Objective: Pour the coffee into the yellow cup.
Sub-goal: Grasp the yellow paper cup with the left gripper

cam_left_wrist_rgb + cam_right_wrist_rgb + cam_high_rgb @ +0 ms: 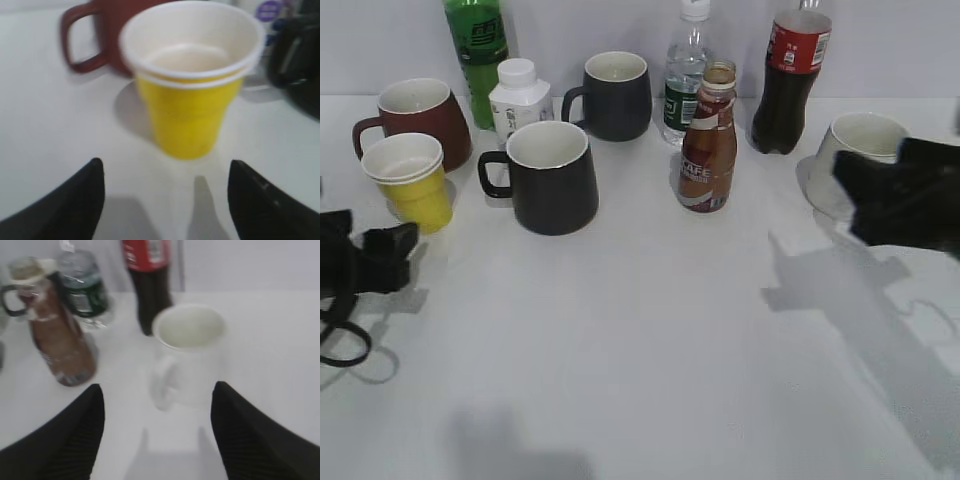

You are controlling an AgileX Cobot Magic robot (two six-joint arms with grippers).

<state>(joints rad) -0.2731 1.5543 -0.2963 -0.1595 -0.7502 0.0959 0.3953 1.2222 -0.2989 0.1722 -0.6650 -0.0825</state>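
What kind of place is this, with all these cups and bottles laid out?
Probably a robot test bench, not a kitchen: a plain white tabletop against a bare wall, assorted drinkware such as the small yellow paper cup and brown-labelled coffee bottle, and black robot grippers at both sides.

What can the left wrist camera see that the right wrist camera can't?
Only the left wrist view shows the yellow cup, standing empty just ahead of the open left gripper, with the brown-red mug behind it. Only the right wrist view shows the coffee bottle, the white mug ahead of the open right gripper, the cola bottle and the water bottle. Both show the white table.
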